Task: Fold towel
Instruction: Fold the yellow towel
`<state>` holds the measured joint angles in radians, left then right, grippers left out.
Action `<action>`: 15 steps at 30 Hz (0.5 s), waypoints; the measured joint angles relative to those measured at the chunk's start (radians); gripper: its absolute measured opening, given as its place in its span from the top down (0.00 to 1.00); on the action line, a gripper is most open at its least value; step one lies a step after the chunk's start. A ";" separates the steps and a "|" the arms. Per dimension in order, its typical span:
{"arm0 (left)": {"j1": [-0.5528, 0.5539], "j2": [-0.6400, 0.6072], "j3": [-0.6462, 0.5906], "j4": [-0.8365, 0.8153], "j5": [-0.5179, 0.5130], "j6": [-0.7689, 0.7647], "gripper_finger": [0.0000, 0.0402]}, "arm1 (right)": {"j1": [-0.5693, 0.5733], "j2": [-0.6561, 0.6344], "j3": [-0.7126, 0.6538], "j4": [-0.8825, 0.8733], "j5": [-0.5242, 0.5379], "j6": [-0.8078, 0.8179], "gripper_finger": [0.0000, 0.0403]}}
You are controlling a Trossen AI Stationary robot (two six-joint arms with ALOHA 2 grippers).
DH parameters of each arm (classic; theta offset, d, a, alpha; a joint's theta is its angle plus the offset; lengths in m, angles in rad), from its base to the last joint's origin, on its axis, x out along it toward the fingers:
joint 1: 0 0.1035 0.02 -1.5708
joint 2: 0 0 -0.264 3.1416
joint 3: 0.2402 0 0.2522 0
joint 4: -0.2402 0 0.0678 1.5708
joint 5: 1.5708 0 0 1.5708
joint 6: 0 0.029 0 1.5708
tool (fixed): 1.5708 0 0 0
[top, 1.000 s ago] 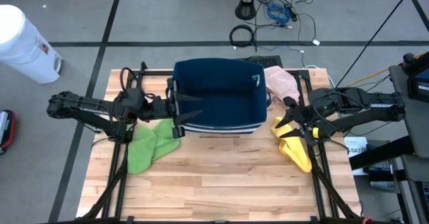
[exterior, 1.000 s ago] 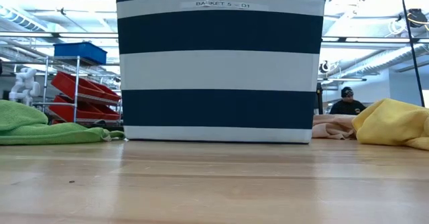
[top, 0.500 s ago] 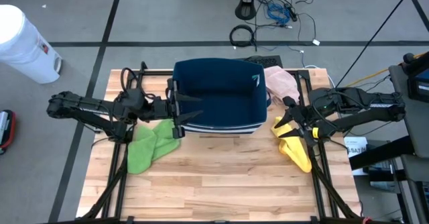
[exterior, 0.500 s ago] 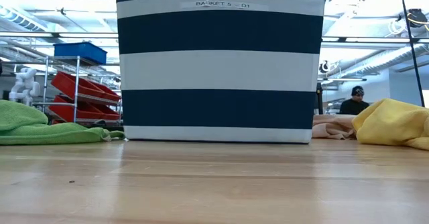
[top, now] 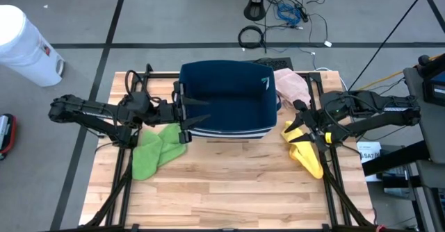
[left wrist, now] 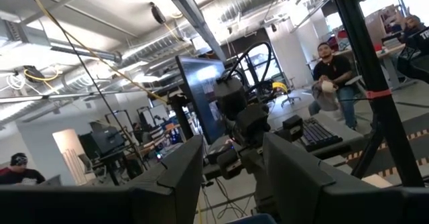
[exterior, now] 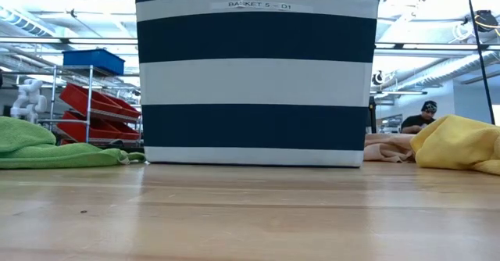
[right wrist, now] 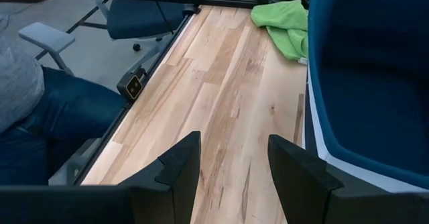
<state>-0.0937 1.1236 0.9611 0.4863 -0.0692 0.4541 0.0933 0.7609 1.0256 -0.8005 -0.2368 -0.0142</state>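
Note:
Three crumpled towels lie on the wooden table around a navy-and-white striped basket. The green towel lies by the basket's near left corner. The yellow towel lies to its right, and the pink towel at its far right corner. My left gripper hovers open at the basket's left wall, above the green towel's far end. My right gripper hovers open at the basket's right side, over the yellow towel's far end.
The basket fills the table's far middle, with bare wood along the near half. Black frame rails run along both table sides. A seated person shows beyond the table edge in the right wrist view, and other people show far off in the room.

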 joint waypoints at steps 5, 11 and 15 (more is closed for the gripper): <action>0.000 0.000 0.000 0.015 0.000 -0.003 0.59 | 0.000 0.000 0.000 -0.012 0.000 0.075 0.60; -0.001 0.000 0.000 0.016 0.000 -0.058 0.59 | 0.000 0.003 0.000 -0.142 0.005 0.169 0.60; -0.001 0.000 0.000 0.014 0.000 -0.134 0.59 | 0.000 0.015 0.000 -0.265 0.114 0.257 0.60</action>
<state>-0.0948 1.1238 0.9611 0.5007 -0.0693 0.3200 0.0937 0.7756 1.0252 -1.0659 -0.1226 0.2426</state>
